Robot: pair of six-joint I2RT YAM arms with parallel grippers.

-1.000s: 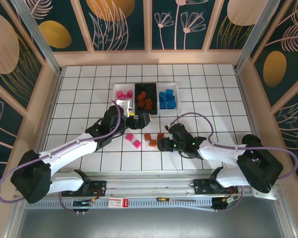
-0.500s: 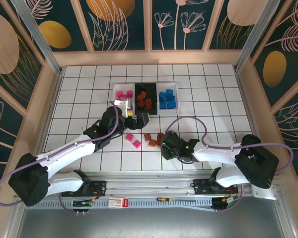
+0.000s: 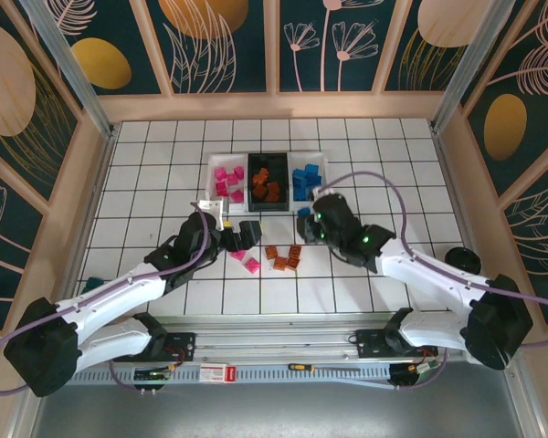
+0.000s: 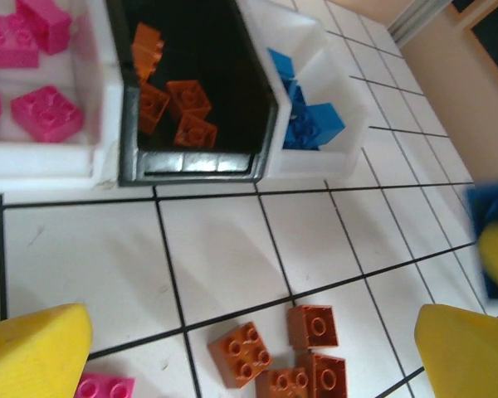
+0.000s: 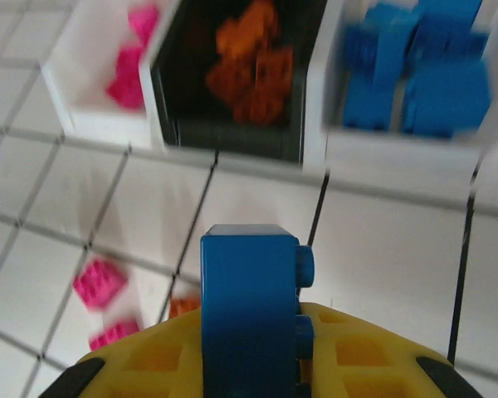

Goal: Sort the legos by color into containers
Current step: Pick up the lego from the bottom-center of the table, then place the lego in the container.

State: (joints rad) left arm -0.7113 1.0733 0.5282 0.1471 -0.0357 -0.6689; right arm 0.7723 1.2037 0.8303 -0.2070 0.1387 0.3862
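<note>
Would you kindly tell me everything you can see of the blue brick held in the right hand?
The blue brick is a small, smooth plastic block with round studs pointing sideways, so it is tipped on its side. The yellow fingers of the right hand are shut on its lower part. It hangs above the white tiled table, just short of the white bin holding other blue bricks.
</note>
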